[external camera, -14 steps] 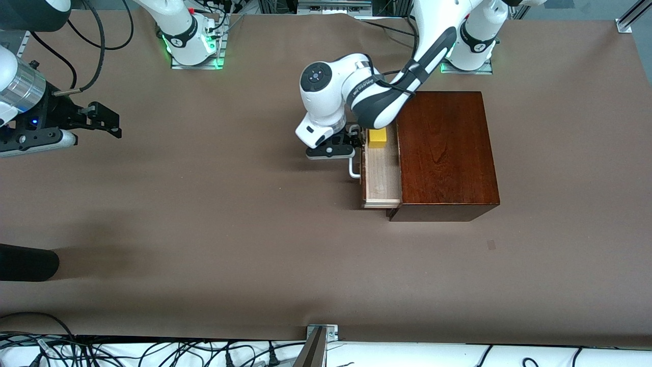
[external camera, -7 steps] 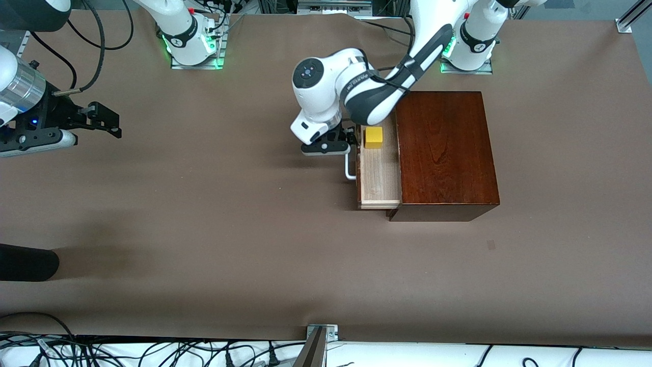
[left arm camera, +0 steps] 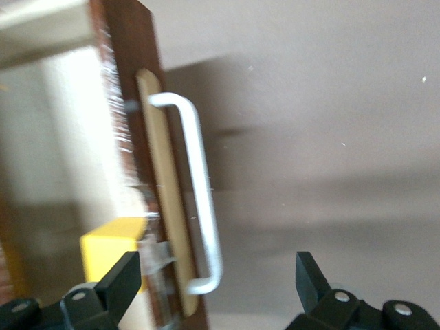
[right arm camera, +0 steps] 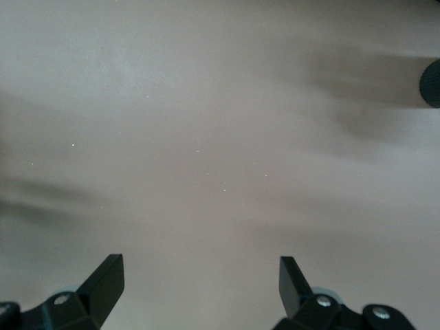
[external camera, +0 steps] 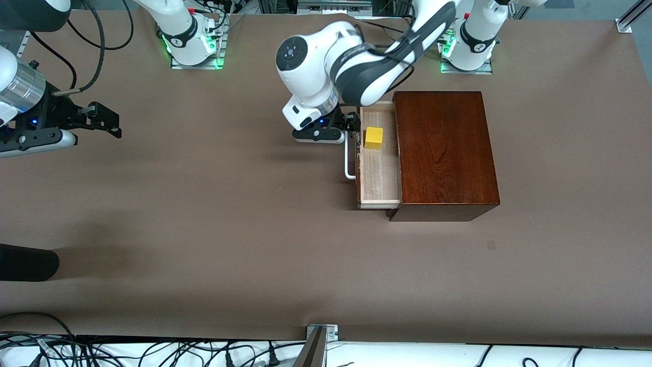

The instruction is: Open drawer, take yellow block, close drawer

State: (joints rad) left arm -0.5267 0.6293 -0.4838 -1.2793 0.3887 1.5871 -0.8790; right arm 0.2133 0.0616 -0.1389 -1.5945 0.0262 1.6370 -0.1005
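The drawer (external camera: 379, 176) stands pulled out of the dark wooden cabinet (external camera: 445, 153) toward the right arm's end of the table. Its white loop handle (external camera: 348, 160) is free. The yellow block (external camera: 373, 137) lies in the drawer, in the part farther from the front camera. My left gripper (external camera: 351, 128) hangs open over the drawer's front, beside the block. In the left wrist view, the left gripper (left arm camera: 216, 278) straddles the handle (left arm camera: 199, 206) and drawer front without touching, and the block (left arm camera: 110, 251) shows by one finger. My right gripper (external camera: 109, 122) waits open over bare table (right arm camera: 199, 278).
A black cylinder (external camera: 25, 262) juts in at the right arm's end of the table, nearer to the front camera, and also shows in the right wrist view (right arm camera: 432, 82). Cables (external camera: 153, 351) run along the table's front edge.
The drawer slid a little further out, then stayed put. The left gripper rose from the handle and shifted toward the robots' bases. The right arm has not moved.
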